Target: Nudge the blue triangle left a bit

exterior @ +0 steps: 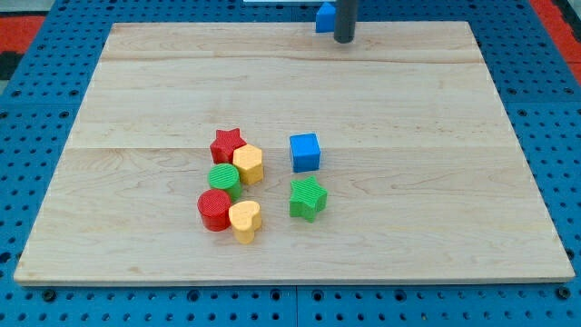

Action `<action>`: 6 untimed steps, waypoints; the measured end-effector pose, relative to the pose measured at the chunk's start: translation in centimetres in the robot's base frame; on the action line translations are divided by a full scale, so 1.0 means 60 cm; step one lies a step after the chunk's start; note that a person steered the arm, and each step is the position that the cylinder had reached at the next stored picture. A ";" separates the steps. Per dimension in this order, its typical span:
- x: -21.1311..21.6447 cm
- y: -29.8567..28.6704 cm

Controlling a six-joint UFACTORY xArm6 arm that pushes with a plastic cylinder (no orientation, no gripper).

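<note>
Pale wooden board [454,227] on blue pegboard. Our tip [344,40], a bare rod grasping nothing, is just in front of the right edge of the blue triangle [324,17] at the view's top. We should push left gently. Ribbed plastic blocks, including a blue cube [305,152], cluster well below.

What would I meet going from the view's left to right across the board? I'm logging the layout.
Red cylinder, yellow heart, blue cube, blue triangle, my tip; the other clustered blocks overlap in order.
</note>
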State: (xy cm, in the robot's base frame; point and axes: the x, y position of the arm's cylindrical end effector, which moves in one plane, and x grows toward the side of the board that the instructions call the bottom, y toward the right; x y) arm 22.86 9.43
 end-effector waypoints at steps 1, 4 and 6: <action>-0.054 0.055; -0.061 0.021; -0.060 -0.099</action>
